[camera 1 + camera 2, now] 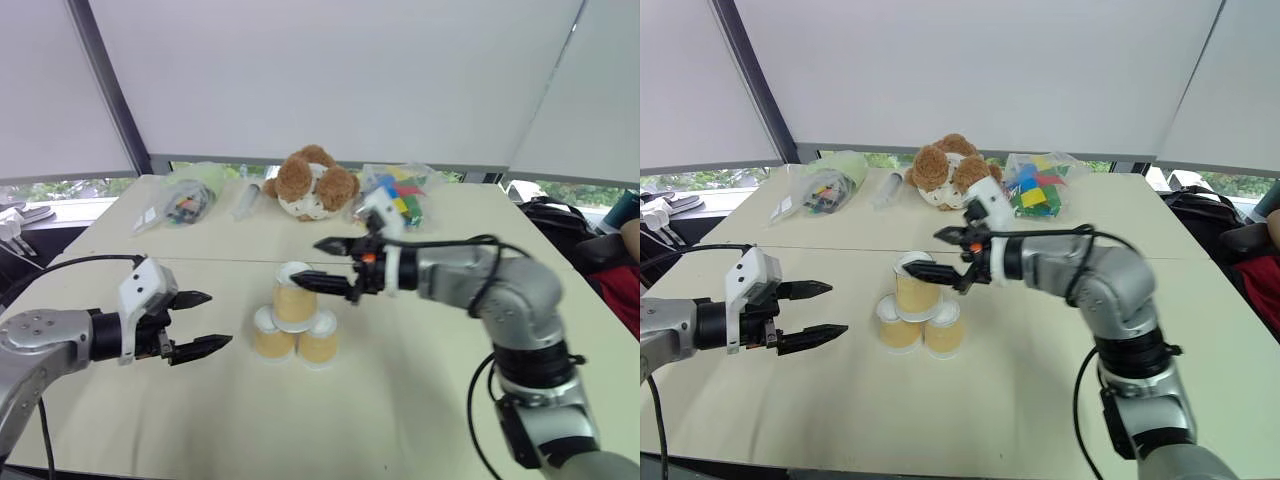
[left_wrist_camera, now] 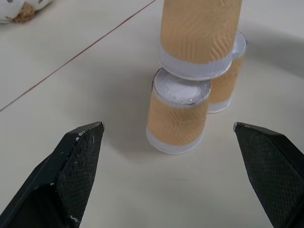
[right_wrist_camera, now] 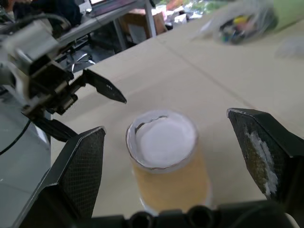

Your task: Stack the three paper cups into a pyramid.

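Note:
Three tan paper cups stand upside down as a pyramid in the middle of the table. Two base cups (image 1: 272,334) (image 1: 319,340) sit side by side, and the third cup (image 1: 294,298) rests on top of them. My right gripper (image 1: 312,262) is open at the top cup's upper end. In the right wrist view its fingers stand wide on either side of that cup (image 3: 166,156) without touching it. My left gripper (image 1: 216,320) is open and empty a short way left of the stack, pointing at the nearer base cup (image 2: 178,118).
A brown teddy bear (image 1: 315,183) sits at the back of the table. A bag of coloured blocks (image 1: 400,195) lies to its right and a clear bag of small items (image 1: 185,200) to its left. A dark backpack (image 1: 560,215) is beyond the table's right edge.

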Motion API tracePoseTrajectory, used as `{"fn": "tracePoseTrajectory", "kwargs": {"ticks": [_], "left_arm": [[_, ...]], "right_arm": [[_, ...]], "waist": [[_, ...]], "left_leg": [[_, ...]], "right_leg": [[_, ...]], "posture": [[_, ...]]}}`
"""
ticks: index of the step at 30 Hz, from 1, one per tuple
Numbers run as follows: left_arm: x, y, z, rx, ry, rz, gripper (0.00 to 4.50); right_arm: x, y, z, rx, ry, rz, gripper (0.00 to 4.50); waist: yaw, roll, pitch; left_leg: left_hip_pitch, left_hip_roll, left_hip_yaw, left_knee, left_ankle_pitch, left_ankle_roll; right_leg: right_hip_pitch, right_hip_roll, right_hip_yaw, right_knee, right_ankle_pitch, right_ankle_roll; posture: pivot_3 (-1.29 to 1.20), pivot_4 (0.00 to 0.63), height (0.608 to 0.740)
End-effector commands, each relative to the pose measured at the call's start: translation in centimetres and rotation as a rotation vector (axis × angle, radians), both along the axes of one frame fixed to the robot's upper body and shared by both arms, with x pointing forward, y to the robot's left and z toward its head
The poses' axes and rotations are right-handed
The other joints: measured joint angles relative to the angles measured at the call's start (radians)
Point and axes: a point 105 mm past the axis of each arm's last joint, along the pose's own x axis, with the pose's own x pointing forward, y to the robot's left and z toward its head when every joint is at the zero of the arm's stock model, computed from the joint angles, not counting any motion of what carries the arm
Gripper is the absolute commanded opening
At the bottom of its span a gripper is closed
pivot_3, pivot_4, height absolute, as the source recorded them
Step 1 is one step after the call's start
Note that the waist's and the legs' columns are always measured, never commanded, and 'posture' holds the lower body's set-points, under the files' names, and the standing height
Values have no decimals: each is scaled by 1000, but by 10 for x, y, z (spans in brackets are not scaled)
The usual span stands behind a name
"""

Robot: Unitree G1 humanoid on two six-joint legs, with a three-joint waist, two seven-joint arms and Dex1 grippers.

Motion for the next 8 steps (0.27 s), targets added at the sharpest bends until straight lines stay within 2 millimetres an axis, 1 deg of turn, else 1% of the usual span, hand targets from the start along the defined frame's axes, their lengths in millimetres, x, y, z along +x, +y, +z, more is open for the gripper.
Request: {"fn": "tracePoseTrajectory", "kwargs": {"ticks": [1, 3, 4, 6, 7, 8], "left_arm": [[3, 0, 5, 5, -32, -11, 4500], [4, 2, 4, -3, -24, -6, 4500], [5, 4, 3, -7, -11, -1, 4500], [5, 6, -1, -40, 51, 6, 4500], [5, 7, -3, -54, 75, 6, 4500], [5, 8, -5, -60, 82, 9, 4500]], "right_arm": [[-21, -13, 19, 36, -28, 69, 4440], [-30, -37, 21, 56, -9, 69, 4440], [-36, -49, 18, 45, 1, 70, 4440], [-47, -78, -5, -29, 62, 49, 4440], [-49, -88, -15, -67, 85, 40, 4440], [-48, -99, -26, -91, 118, 13, 4440]], "waist": [[-2, 0, 0], [-1, 0, 0], [2, 0, 0], [12, 0, 0], [14, 0, 0], [14, 0, 0]], "left_leg": [[0, 0, 0, 0, 0, 0], [0, 0, 0, 0, 0, 0], [0, 0, 0, 0, 0, 0], [0, 0, -1, 0, 0, 0], [0, 0, -2, -1, -1, 1], [1, 0, -2, -1, -1, 2]], "right_leg": [[0, 0, 0, 0, 0, 0], [0, 0, 0, 0, 0, 0], [0, 0, 0, 0, 0, 0], [2, 0, 0, -3, 0, 0], [4, 0, -2, -6, 0, 0], [5, -1, -2, -7, 0, 0]], "posture": [[0, 150, 740], [0, 150, 740], [0, 150, 740], [0, 150, 740], [0, 150, 740], [0, 150, 740]]}}
